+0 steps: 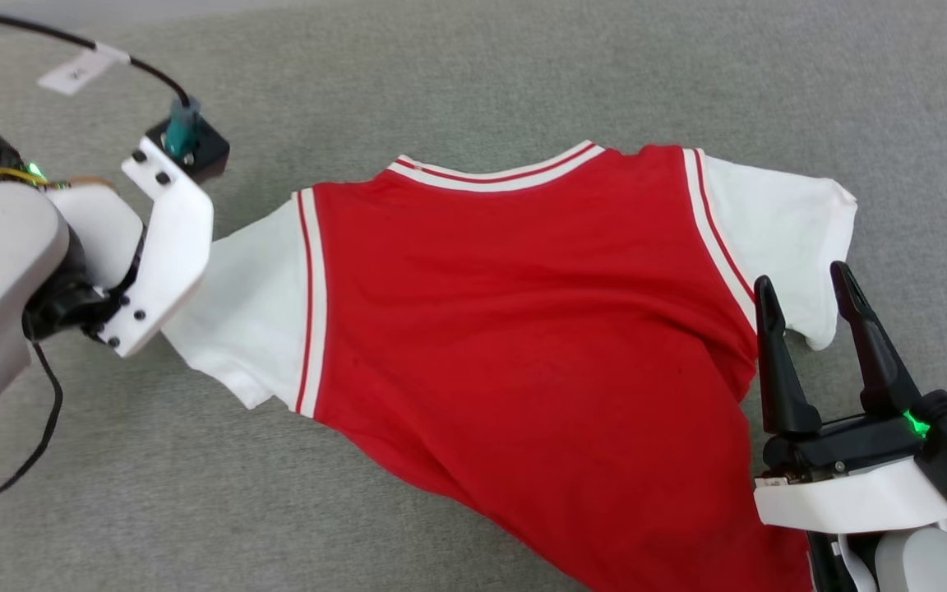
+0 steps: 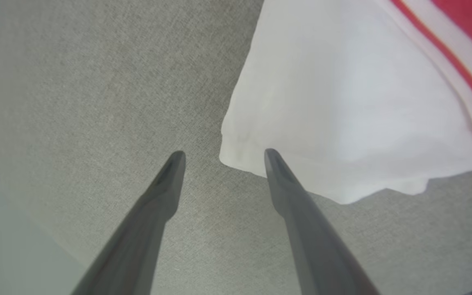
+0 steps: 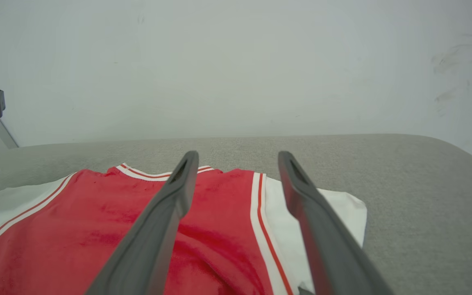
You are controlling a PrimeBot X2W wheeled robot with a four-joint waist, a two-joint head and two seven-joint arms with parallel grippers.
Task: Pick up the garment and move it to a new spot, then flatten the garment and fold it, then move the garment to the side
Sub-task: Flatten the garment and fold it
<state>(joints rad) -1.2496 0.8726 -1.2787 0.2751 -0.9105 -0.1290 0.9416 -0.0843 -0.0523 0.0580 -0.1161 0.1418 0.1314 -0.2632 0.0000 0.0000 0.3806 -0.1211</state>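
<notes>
Across a grey fabric surface (image 1: 523, 74), in the head view, the garment (image 1: 523, 329) lies spread out with its striped collar (image 1: 498, 173) farthest from the robot and its red body slanting out of frame at the lower right. The right gripper (image 1: 802, 279) stands at the garment's right side, just below the right sleeve (image 1: 778, 222), fingers parted and grasping nothing. The left arm's white bracket (image 1: 165, 247) sits just beside the garment's left sleeve.

In the left wrist view, the left gripper (image 2: 223, 155) is spread wide and empty. One fingertip overlaps the hem corner of the left sleeve (image 2: 342, 102), and the other is over bare grey surface beside it.

In the right wrist view, the right gripper's parted fingers point over the garment's red chest and right sleeve toward a pale wall (image 3: 236, 61).

The garment looks light, limp and easily wrinkled, so it would likely sag and bunch if lifted from one point. Pinching both layers at a hem, shoulder or sleeve edge, one side per gripper, seems the surest hold.
</notes>
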